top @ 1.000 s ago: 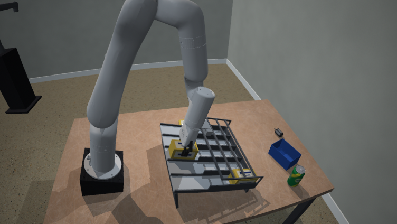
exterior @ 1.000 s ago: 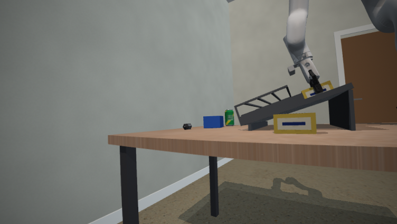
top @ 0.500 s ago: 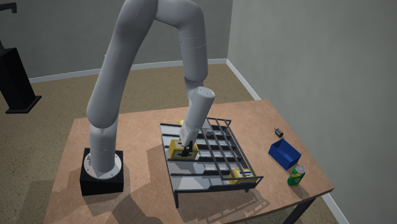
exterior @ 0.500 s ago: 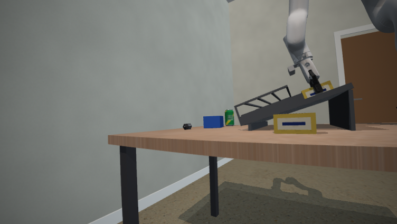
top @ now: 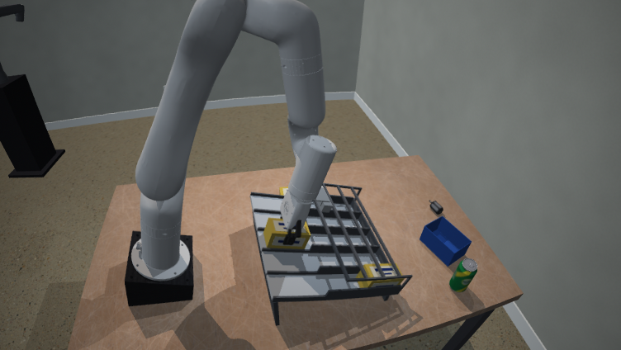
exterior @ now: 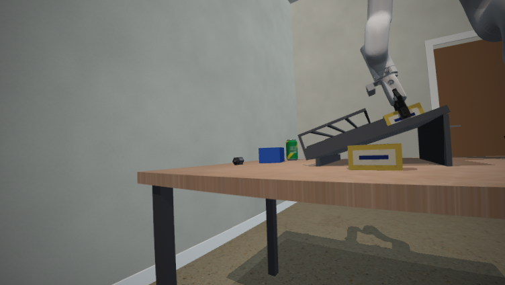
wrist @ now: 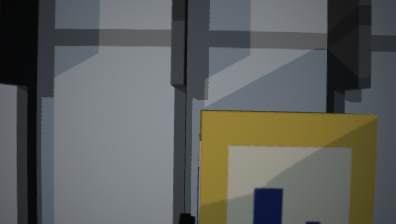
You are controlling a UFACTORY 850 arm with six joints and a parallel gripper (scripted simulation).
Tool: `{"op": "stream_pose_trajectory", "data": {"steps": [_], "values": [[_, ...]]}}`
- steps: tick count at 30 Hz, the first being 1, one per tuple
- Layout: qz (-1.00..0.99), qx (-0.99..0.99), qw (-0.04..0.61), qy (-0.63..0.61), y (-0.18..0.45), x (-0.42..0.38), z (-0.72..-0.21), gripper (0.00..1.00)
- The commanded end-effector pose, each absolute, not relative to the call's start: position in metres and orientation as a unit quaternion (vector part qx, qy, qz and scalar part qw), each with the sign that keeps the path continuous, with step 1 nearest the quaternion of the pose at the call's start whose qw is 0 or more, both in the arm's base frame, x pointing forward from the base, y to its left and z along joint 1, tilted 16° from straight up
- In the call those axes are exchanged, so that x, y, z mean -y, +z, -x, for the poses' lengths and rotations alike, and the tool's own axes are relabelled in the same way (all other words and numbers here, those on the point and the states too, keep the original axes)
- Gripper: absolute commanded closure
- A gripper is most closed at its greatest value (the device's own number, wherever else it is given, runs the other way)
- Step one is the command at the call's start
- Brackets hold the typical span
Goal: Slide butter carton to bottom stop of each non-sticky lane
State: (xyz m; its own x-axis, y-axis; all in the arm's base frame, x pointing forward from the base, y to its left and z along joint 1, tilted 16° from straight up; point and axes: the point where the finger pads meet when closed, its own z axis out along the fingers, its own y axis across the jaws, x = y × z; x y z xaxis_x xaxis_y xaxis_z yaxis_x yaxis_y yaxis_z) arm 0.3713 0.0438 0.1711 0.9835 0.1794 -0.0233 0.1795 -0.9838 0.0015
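The grey sloped shelf (top: 321, 243) stands on the table, with its high end toward the arm's base. One yellow butter carton (top: 286, 233) lies at the high end of a middle lane. My gripper (top: 291, 234) is open, with its fingers either side of this carton, and no longer grips it. The carton fills the lower right of the wrist view (wrist: 287, 167). It also shows in the exterior view (exterior: 403, 113) under the gripper (exterior: 403, 110). A second carton (top: 378, 274) rests against the bottom stop of the front lane. A third carton (exterior: 375, 156) stands on the table beside the shelf.
A blue bin (top: 444, 239), a green can (top: 462, 274) and a small black object (top: 436, 206) sit on the table to the right of the shelf. The shelf's bar guard (top: 348, 230) covers its lower half.
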Motion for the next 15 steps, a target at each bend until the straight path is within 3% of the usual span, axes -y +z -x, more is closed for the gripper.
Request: {"op": "stream_pose_trajectory", "data": {"steps": [1, 15], "values": [[-0.996, -0.090, 0.002, -0.011, 0.1716, -0.0438, -0.3719, 0.22], [-0.996, -0.090, 0.002, -0.011, 0.1716, -0.0438, -0.3719, 0.20]]}}
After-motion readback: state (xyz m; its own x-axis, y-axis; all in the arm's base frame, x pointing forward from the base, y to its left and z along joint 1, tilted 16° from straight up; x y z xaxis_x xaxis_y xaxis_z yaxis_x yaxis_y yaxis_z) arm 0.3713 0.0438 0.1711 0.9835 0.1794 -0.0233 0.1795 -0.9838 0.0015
